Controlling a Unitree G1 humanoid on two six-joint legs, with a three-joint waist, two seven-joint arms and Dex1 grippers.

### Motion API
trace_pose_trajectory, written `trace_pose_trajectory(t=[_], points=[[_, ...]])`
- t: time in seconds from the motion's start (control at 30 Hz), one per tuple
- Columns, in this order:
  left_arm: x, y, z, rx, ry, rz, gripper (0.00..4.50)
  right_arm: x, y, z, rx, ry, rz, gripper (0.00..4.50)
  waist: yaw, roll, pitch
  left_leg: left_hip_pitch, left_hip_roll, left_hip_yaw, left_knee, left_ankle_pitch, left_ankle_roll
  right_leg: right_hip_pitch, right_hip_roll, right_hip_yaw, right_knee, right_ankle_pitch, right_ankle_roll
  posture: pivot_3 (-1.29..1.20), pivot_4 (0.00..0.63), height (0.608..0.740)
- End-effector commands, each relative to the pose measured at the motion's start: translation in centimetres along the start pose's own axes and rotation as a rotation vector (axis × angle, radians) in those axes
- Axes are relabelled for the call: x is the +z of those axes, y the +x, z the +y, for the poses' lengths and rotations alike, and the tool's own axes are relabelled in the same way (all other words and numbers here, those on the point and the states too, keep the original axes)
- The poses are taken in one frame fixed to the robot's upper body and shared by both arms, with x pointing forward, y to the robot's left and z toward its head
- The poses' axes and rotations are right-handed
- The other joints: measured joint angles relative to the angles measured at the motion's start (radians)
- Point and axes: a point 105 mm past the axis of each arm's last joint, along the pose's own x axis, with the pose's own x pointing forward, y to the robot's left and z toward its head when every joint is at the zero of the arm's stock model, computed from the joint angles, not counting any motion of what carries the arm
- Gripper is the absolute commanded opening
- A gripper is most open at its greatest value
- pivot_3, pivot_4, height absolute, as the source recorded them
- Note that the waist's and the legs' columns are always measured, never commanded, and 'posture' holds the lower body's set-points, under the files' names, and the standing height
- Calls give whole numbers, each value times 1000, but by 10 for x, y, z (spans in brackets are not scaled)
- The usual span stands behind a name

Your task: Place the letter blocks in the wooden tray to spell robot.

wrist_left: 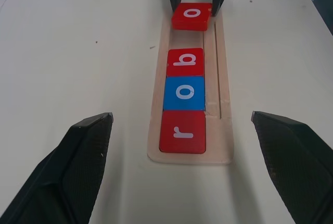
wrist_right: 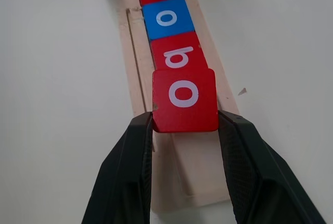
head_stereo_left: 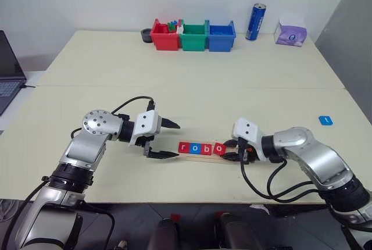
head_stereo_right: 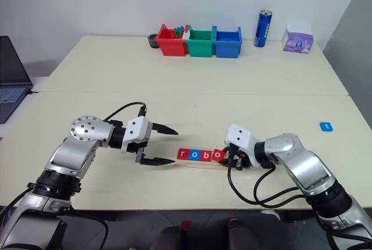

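Partly hidden, right end effector (wrist_right: 184,125) grips red o block (wrist_right: 184,100).

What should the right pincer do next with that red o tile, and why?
Probably lower the red o tile into the wooden tray just to the right of the b tile, then open. The right pincer holds it tilted above the groove, with r, o, b already seated.

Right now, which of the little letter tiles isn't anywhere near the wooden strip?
The blue tile lying alone far out on the robot's right. The other four sit at the wooden strip: r, o, b in it, a red o held in the right jaws.
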Motion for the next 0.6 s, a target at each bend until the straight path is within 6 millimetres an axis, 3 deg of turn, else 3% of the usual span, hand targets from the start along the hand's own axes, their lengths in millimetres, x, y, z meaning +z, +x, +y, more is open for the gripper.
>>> trace_pose_trajectory(t=[0.03, 0.6], points=[[3, -11, 7, 42, 44, 14, 4500, 8, 0, -4, -6, -47, -9, 1445, 0, 0, 0, 0, 0, 0, 0, 0, 0, 0, 0, 0, 0, 0, 0, 0, 150, 740], [2, -8, 6, 62, 52, 16, 4500, 6, 3, -2, 45, -84, 23, 1445, -1, 0, 0, 0, 0, 0, 0, 0, 0, 0, 0, 0, 1, 0, 0, 0, 150, 740]])
